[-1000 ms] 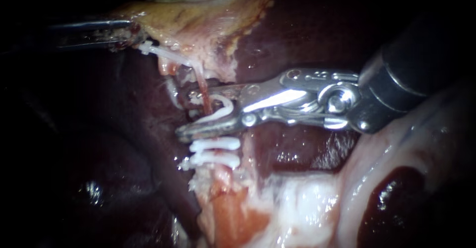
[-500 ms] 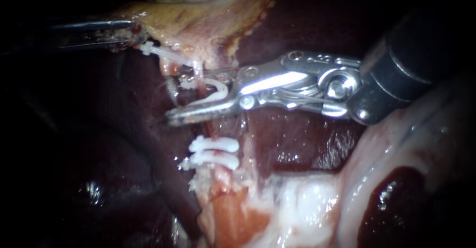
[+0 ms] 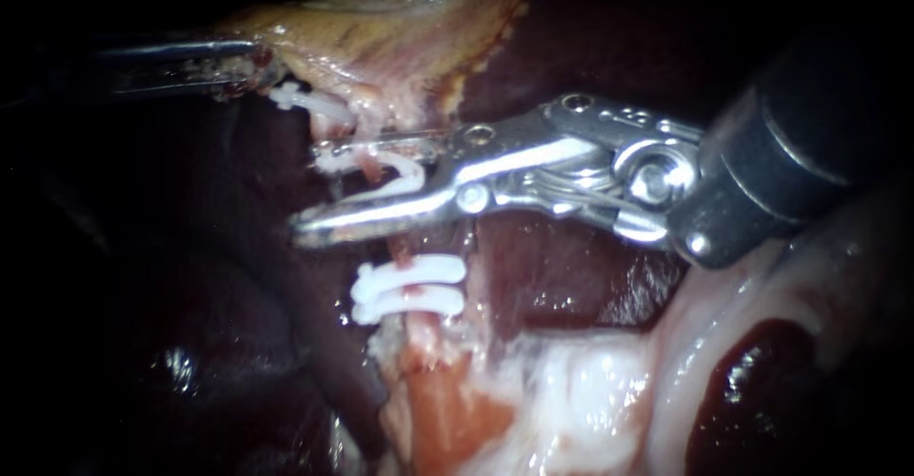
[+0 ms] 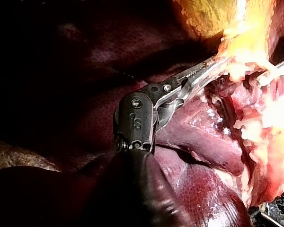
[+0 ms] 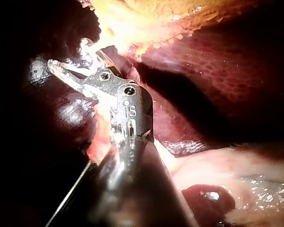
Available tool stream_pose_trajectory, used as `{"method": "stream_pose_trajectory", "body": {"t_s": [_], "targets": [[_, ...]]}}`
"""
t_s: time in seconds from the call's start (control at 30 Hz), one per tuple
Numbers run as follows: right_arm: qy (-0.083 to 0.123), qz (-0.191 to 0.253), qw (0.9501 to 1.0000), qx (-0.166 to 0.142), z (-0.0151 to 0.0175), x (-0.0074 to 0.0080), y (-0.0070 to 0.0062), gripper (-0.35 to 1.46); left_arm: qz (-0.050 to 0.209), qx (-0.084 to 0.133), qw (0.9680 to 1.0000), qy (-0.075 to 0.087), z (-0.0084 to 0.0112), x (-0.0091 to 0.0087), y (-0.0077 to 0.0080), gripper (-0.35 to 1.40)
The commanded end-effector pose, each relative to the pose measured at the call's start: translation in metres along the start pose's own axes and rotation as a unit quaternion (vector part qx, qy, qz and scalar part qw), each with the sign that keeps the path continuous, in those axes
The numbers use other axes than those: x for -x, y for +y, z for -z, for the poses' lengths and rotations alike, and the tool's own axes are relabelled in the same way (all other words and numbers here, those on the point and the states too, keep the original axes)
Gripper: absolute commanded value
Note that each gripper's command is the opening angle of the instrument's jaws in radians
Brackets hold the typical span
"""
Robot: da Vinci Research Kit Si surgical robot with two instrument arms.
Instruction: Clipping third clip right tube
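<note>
My right instrument (image 3: 307, 190) comes in from the right with its jaws spread around a thin reddish tube (image 3: 401, 247). Both jaws bear on a white clip (image 3: 386, 166) held open between them, and the tube passes through it. Two closed white clips (image 3: 409, 287) sit on the same tube just below the lower jaw. At the upper left, my left instrument (image 3: 249, 62) is shut on the yellowish edge of the gallbladder (image 3: 381, 29); the left wrist view shows this grip too (image 4: 217, 65). In the right wrist view the right instrument's jaws (image 5: 66, 71) are open against dark red liver.
Dark red liver (image 3: 571, 286) lies behind and beneath the tube. Pale, glistening tissue (image 3: 590, 390) fills the lower right, with a dark red hollow (image 3: 752, 371) in it. Another white clip sits by the left instrument's jaws.
My right instrument has slid up the tube and leftward, away from the two closed clips, carrying the open clip with it. The left instrument has stayed put.
</note>
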Motion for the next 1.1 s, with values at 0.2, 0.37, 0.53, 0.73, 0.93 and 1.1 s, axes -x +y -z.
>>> {"method": "stream_pose_trajectory", "body": {"t_s": [0.2,0.37,0.53,0.73,0.93,1.1], "targets": [[0.008,-0.002,1.0,-0.004,0.0001,-0.0009,-0.0003,0.47,0.0,0.0,1.0,0.0,-0.0001,0.0,0.0,-0.35],[0.011,-0.003,0.9999,0.004,0.0008,-0.001,0.0004,0.34,0.0,0.001,1.0,0.0,-0.0001,0.0,0.0,-0.35],[0.015,-0.003,0.9998,0.012,0.0018,-0.0009,0.001,0.17,0.0,0.001,1.0,0.0,-0.0003,0.0001,0.0,-0.35],[0.017,-0.022,0.9995,0.014,0.0027,-0.0009,0.0012,-0.17,0.0,0.001,1.0,0.0,-0.0003,0.0001,0.0,-0.35],[0.016,-0.039,0.999,0.015,0.0037,-0.0006,0.0009,-0.35,0.0,0.001,1.0,0.0,-0.0003,0.0001,0.0,-0.35],[0.013,-0.039,0.999,0.016,0.0037,-0.0005,0.0009,-0.35,0.0,0.001,1.0,0.0,-0.0003,0.0001,0.0,-0.35]]}}
